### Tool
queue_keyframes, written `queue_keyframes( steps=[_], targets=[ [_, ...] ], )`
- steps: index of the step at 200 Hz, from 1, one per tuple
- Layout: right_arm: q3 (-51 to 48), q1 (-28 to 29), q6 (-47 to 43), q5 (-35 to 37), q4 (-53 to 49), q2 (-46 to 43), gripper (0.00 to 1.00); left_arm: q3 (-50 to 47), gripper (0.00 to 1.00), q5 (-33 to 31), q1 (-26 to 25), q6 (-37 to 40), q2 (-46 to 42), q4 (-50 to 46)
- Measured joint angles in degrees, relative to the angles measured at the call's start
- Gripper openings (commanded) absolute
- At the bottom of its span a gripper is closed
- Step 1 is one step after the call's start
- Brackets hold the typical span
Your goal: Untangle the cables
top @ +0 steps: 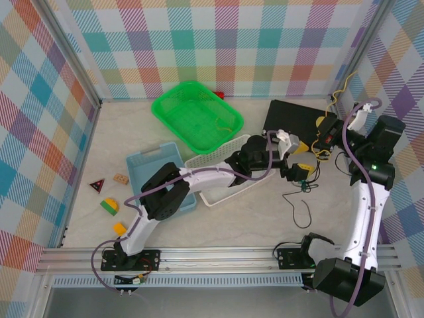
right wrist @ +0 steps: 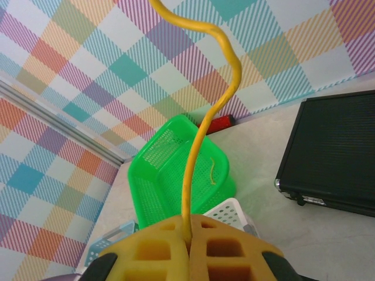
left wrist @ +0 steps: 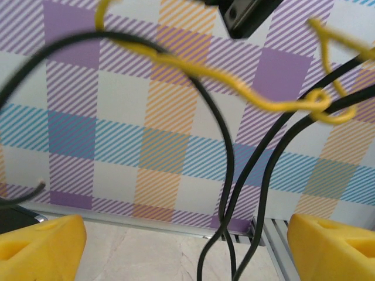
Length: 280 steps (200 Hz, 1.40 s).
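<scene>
While right pincer [right wrist: 188, 237] clamps it, yellow cable [right wrist: 194, 155] rises.

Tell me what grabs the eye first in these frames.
The yellow cable rises from the shut right gripper, pinched between its pads. Next, black cables loop with yellow strands between the wide-apart fingers of the open left gripper. Farther back on the table sits a bright green basket.

Green basket [top: 192, 119], black case [top: 297, 119]
</scene>
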Motion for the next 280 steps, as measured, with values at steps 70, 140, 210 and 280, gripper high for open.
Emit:
queue_keyframes(
  steps=[70, 140, 210, 280],
  targets=[
    [-0.44, -0.02, 1.25, -1.66, 0.44, -0.2, 0.0, 11.26, 0.73, 4.57, -0.33, -0.2, 6.23, -0.59],
    [0.59, 0.0, 3.65, 2.12, 3.41, 4.11, 0.0, 14.25, 0.0, 3.48, -0.17, -0.7, 8.92, -0.57],
    [15.06, 0.0, 8.79, 16.85, 8.37, 15.1, 0.0, 14.19, 0.0, 0.87, 0.5, 1.99, 11.58, -3.61],
    [24.87, 0.0, 14.14, 20.83, 12.61, 18.49, 0.0, 14.19, 0.0, -1.73, 1.49, 4.81, 14.23, -7.15]
  ],
)
